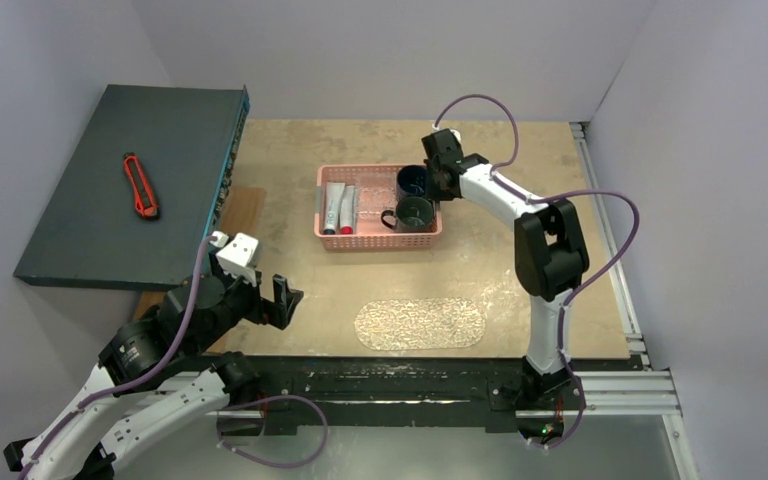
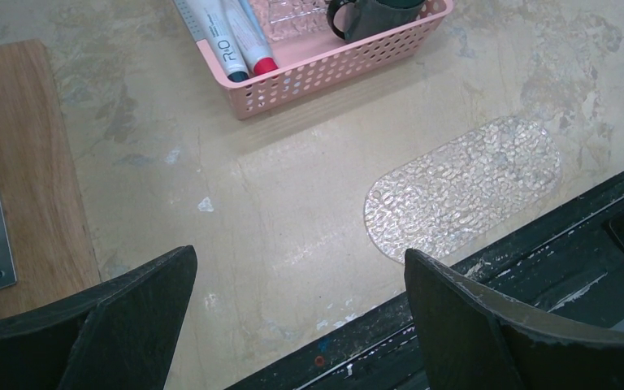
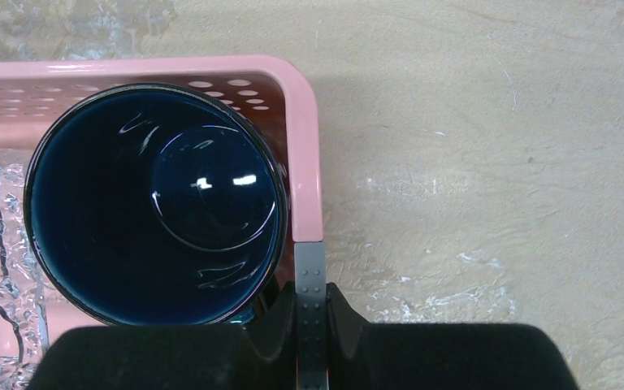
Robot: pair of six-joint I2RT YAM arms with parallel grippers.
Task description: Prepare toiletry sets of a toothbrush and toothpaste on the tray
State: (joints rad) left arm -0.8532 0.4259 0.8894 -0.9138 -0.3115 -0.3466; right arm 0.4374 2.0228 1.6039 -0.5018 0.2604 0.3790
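The clear bumpy oval tray (image 1: 420, 323) lies bare on the table near the front edge; it also shows in the left wrist view (image 2: 463, 187). The pink basket (image 1: 378, 243) behind it holds two grey tubes (image 1: 341, 208) with a red and a dark cap, a dark green mug (image 1: 415, 214) and a blue mug (image 1: 412, 180). A slim pale strip (image 2: 185, 12), the basket's handle, lies left of the tubes (image 2: 240, 41). My right gripper (image 1: 438, 178) is shut on the basket's right rim (image 3: 305, 146) beside the blue mug (image 3: 154, 203). My left gripper (image 1: 270, 300) is open and empty above the front left table (image 2: 301, 260).
A dark flat box (image 1: 130, 120) with a red utility knife (image 1: 140, 185) on it stands at the left. A wooden board (image 2: 16, 162) with a metal plate lies beside it. A clear bumpy item (image 3: 0, 244) lies in the basket. A black rail (image 1: 410, 380) runs along the front edge.
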